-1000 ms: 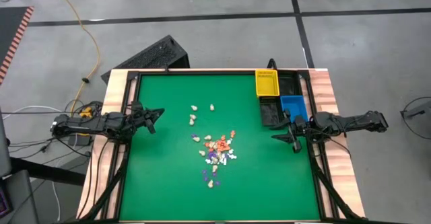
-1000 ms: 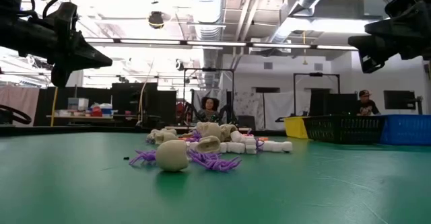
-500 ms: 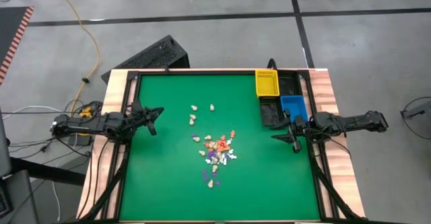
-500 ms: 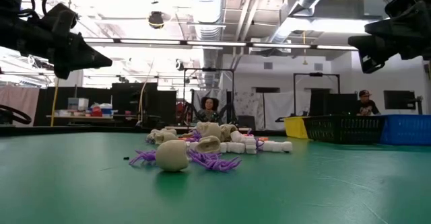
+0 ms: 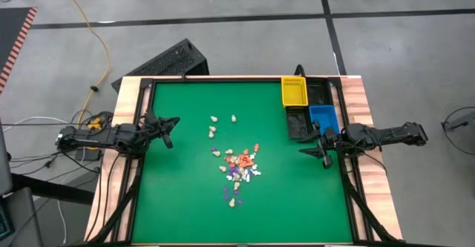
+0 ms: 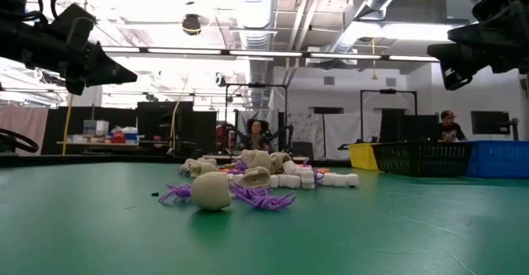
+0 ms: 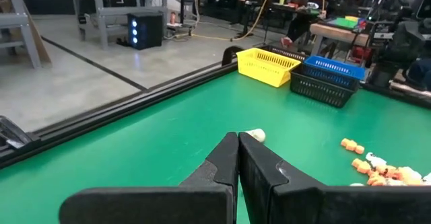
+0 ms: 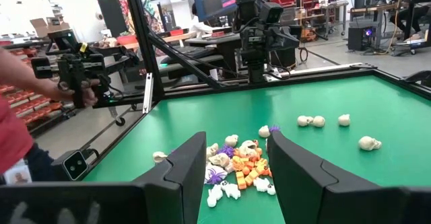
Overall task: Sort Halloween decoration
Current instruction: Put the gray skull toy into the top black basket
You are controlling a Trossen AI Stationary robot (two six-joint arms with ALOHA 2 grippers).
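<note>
The Halloween decoration (image 5: pixel 239 167) lies as a loose heap of cream, orange and purple trinkets at the centre of the green counter (image 5: pixel 178 195), with a few cream pieces (image 5: pixel 214 128) strayed toward the upper middle of the high view; none is in a bin, so sorting appears not yet begun or barely so. The yellow bin (image 5: pixel 294 91), two black bins (image 5: pixel 300 124) and the blue bin (image 5: pixel 323 116) stand grouped at the upper right of the counter, presumably as the destinations. The right gripper (image 5: pixel 321 151) hangs at the right edge just below the bins, its jaws standing apart and empty, and its wrist view looks straight onto the heap between its fingers (image 8: pixel 182 167), a stance that suits a reach toward the pile. The left gripper (image 5: pixel 170 128) hangs above the left-centre of the counter, jaws pressed together on nothing, well clear of the trinkets, apparently waiting. In the right wrist view, a person's hand (image 8: pixel 86 91) grips a control handle beyond the counter. Against the earlier frames, the left gripper has rolled slightly about its own axis and shifted a little; the right gripper, trinkets and bins show no change.
</note>
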